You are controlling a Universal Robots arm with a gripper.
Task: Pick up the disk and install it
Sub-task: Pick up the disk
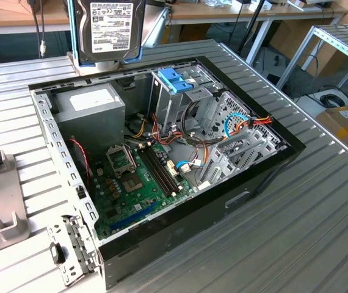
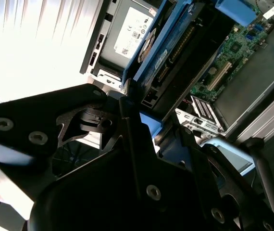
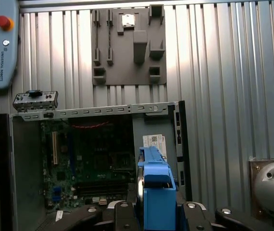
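Upright disk [image 1: 108, 27] above open case [image 1: 223, 213] (near its power supply [image 1: 91, 107]), case on table [image 1: 320, 244]

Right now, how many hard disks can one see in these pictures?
1. The disk hangs upright above the open computer case, near the grey power supply. More could sit hidden inside the drive cage.
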